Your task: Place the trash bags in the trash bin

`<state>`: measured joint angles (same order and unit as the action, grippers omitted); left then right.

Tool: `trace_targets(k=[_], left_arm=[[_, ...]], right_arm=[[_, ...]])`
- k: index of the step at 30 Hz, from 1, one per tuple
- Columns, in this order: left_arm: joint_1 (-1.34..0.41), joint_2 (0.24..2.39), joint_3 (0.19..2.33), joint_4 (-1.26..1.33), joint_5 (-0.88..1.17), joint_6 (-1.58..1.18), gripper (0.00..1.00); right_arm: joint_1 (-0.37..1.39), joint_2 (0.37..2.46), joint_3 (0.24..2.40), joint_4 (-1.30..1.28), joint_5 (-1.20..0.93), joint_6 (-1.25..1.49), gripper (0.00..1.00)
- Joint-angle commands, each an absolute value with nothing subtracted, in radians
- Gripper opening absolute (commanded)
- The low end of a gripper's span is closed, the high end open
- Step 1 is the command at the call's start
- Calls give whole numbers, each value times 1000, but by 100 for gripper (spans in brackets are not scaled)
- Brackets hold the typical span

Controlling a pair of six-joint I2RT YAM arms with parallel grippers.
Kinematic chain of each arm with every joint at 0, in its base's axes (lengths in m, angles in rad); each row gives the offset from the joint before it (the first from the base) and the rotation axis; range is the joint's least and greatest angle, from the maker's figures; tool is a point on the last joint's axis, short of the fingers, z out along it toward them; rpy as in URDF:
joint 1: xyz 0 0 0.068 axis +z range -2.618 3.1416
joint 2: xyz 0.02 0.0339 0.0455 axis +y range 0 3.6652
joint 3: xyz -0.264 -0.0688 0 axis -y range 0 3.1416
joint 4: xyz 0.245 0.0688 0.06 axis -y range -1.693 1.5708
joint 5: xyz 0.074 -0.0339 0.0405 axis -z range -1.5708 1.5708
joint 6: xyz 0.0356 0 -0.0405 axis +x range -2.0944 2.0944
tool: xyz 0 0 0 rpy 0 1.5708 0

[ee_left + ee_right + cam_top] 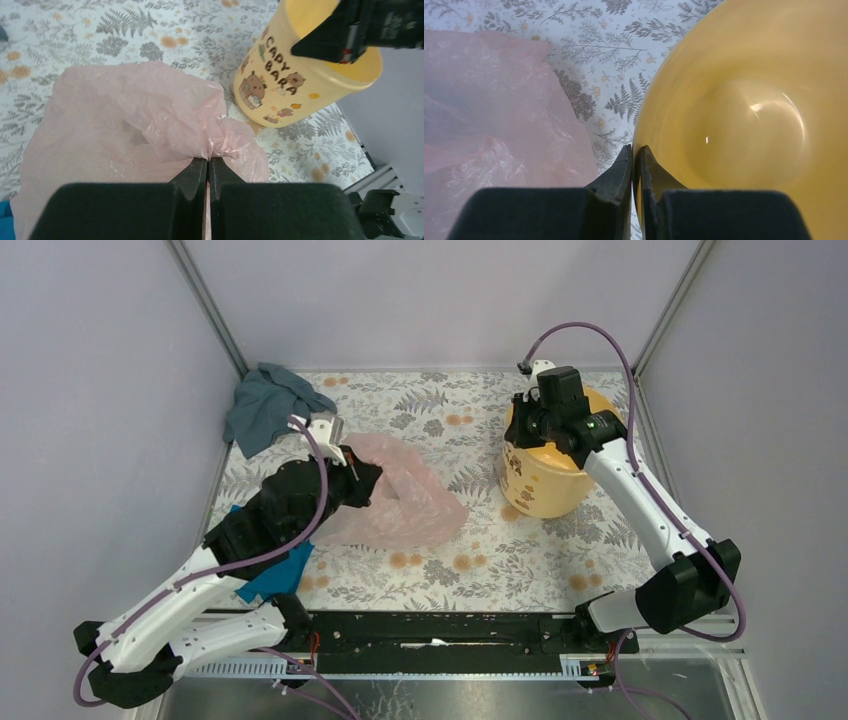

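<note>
The pale-pink trash bag (410, 495) hangs wrinkled from my left gripper over the floral table, left of centre. My left gripper (362, 480) is shut on a bunched fold of the trash bag (150, 115); in the left wrist view my left gripper (208, 161) has film pinched between its jaws. The yellow-orange trash bin (545, 480) stands upright at the right. My right gripper (522, 425) is shut on the bin's left rim, one finger inside and one outside, as the right wrist view (634, 150) shows. The trash bin's inside (744, 125) looks empty. The bag (489, 125) hangs left of it.
A grey-blue cloth (265, 405) lies at the back left corner. A bright blue cloth (275, 575) lies under my left arm. The table's metal rail (440, 635) runs along the near edge. Walls close the left, back and right.
</note>
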<state>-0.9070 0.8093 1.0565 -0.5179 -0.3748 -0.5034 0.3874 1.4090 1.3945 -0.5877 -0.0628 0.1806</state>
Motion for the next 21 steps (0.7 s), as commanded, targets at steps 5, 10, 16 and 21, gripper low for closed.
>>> trace_targets(k=[5,10,16,21], left_arm=[[-902,815,1241,-486,-301,-365,0],[-903,813,1293,-486,-89,-278,0],[-903,799,1360,-473,67,-199,0],[-903,823,1438,-489,21,-182,0]], right_arm=[[493,1401,1392,-452,-241,227,0],[522,1443,1435,-450,-247,233,0],[585,1508,1482,-444,-264,242,7],[601,1500,1566,-538,-217,217,40]])
